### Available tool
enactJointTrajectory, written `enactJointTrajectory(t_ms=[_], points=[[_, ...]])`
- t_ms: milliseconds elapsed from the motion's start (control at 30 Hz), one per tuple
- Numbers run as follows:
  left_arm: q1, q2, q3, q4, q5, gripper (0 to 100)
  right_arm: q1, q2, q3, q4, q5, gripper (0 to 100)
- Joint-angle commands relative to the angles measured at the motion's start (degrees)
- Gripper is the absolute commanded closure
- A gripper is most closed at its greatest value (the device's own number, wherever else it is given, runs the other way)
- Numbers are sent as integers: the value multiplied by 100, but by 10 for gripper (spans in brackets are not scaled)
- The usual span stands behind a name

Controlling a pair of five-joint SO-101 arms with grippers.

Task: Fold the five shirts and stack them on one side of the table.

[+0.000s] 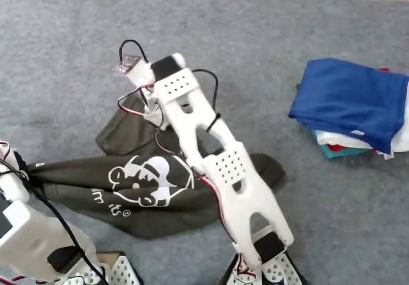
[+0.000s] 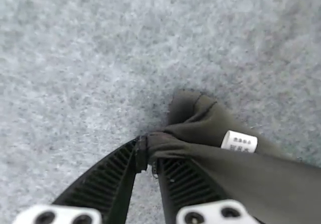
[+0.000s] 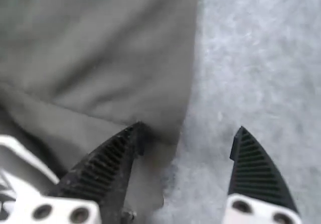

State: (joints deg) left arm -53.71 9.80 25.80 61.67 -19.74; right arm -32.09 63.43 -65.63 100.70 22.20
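The dark olive shirt [image 1: 160,202] lies crumpled mid-table, seemingly the last to fold, well apart from the folded stack [image 1: 348,103]. The left gripper [image 2: 145,149] is pinched tight on its labelled edge. The right gripper [image 3: 188,133] gapes wide at a hem, holding nothing, and should probably close there next.

Soft, even light fell from above across the grey table [image 1: 307,42] in the high view, bright and free of hard glare. The white right arm [image 1: 217,163] stayed bright without washing out and cast only a faint, diffuse shadow onto the dark olive shirt [image 1: 77,183]. The stack of folded shirts [image 1: 348,100] laid a thin dark rim of shadow along its lower edge. In the left wrist view a small soft shadow pooled on the felt beside the cloth pinched by the left gripper [image 2: 146,151]. In the right wrist view a muted shadow sat under the shirt's edge, between the spread fingers of the right gripper [image 3: 189,131]
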Motion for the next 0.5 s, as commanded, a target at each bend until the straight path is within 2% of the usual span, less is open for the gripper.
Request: enactJointTrajectory(t_ms=[0,67,100,167,233,367,467], points=[[-154,26,-84,-158,62,971,53,13,-92,53,-62,828],[-154,26,-84,-158,62,971,149,13,154,53,-62,964],[-154,26,-84,-158,62,971,237,4,286,62,-62,990],[-154,26,-84,-158,44,971,422,-22,593,62,-62,952],[-136,0,-48,-141,-97,971,615,-215,1042,70,-62,986],[-101,-18,-31,-18,-1169,971,1002,-1051,2598,62,0,984],[22,-18,-13,132,-1811,971,1187,-1833,3829,53,422,984]])
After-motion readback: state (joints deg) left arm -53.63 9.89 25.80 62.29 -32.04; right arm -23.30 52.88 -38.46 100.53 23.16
